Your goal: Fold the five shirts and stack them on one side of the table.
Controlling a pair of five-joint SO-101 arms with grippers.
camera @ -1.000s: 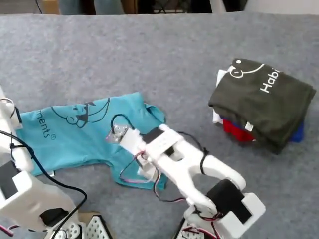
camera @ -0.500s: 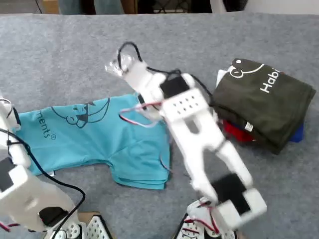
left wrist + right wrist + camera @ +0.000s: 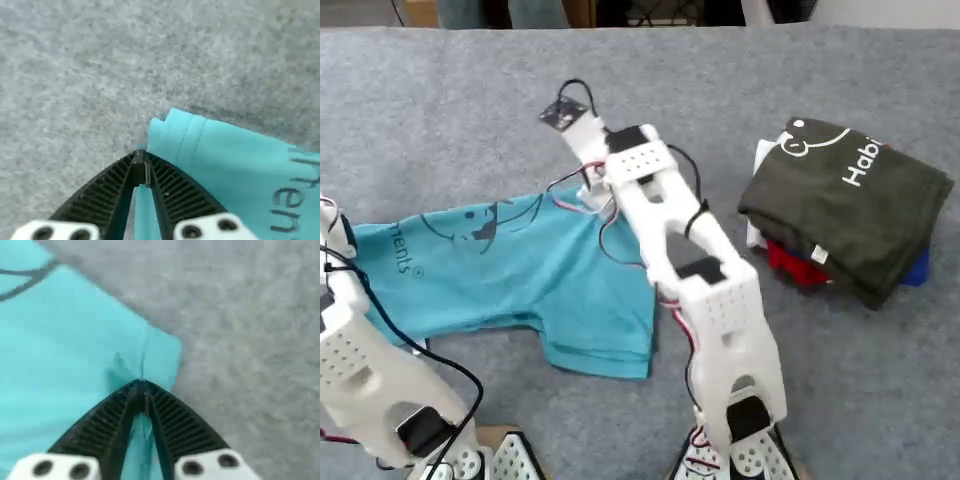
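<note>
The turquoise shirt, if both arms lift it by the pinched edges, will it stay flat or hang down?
Probably floppy: the turquoise shirt puckers where the right tool pinches it. It would likely sag between that and the left tool. It seems light, lying thin on the table.

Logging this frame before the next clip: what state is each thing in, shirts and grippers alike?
teal shirt: folded in half on the table, not fully folded up, pinched at two edges.
stack: folded shirts piled up, olive shirt on top.
left gripper: shut on the teal shirt's edge.
right gripper: shut on the teal shirt's edge.
</note>
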